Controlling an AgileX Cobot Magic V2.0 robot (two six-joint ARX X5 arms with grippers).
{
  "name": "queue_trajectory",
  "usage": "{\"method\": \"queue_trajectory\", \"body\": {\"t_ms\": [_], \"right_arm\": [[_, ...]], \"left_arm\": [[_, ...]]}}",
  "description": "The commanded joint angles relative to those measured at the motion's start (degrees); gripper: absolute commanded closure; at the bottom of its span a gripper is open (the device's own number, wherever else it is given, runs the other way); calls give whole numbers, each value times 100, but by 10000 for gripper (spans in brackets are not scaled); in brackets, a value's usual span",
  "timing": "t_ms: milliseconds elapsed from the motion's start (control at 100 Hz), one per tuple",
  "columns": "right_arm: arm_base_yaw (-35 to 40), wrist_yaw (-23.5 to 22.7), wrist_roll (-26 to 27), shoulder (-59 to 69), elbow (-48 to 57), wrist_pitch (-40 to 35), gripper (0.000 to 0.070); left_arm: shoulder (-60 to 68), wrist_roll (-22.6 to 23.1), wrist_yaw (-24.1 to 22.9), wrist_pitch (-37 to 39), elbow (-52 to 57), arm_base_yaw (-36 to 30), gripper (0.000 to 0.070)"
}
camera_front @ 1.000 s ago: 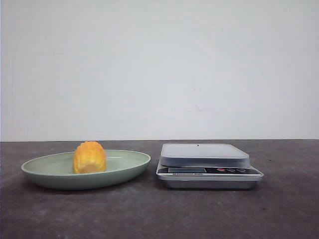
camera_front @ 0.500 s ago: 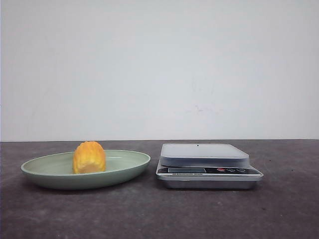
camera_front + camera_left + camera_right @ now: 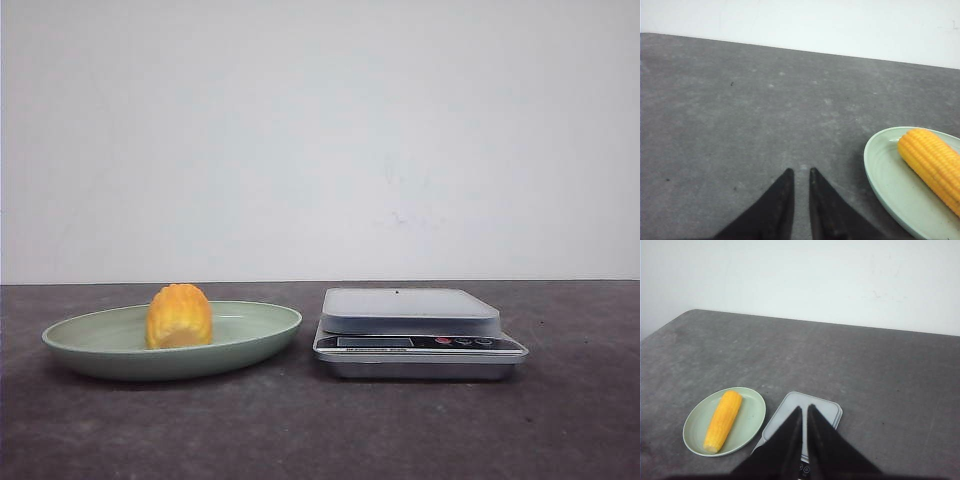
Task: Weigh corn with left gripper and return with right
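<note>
You had the dark grey tabletop (image 3: 560, 420) carrying everything, and nothing on it suggested the task had begun. The pale green plate (image 3: 250, 335) sat on the left side of it, and the silver kitchen scale (image 3: 415, 330) stood just beside the plate on its right, its weighing platform bare. The corn (image 3: 180, 316) lay lengthwise in the plate, a whole yellow-orange cob as the wrist views showed it rather than a stub, with one end facing the front camera. Neither arm appeared in the front view. Your left gripper (image 3: 800, 175) hung over bare tabletop, off to the side of the plate and apart from the corn, its black fingers (image 3: 782, 192) brought almost together with only a thin slit between them and nothing held. Your right gripper (image 3: 804, 412) hovered high above the scale, likewise nearly closed and empty. So by my reading every step was still ahead of you: the left pickup, the placing on the scale, and the right-hand return to the plate.
</note>
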Motion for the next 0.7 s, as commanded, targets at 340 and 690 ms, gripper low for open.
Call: {"method": "queue_trajectory", "body": {"t_ms": [340,690], "right_arm": [[-229,398,-603,-66,-37,63,691],[-2267,-168,-1512,-1657,-2879,2004,690]], "left_arm": [[-9,66,-7,-24,-101,0,678],[-9,66,-7,-24,-101,0,678]]}}
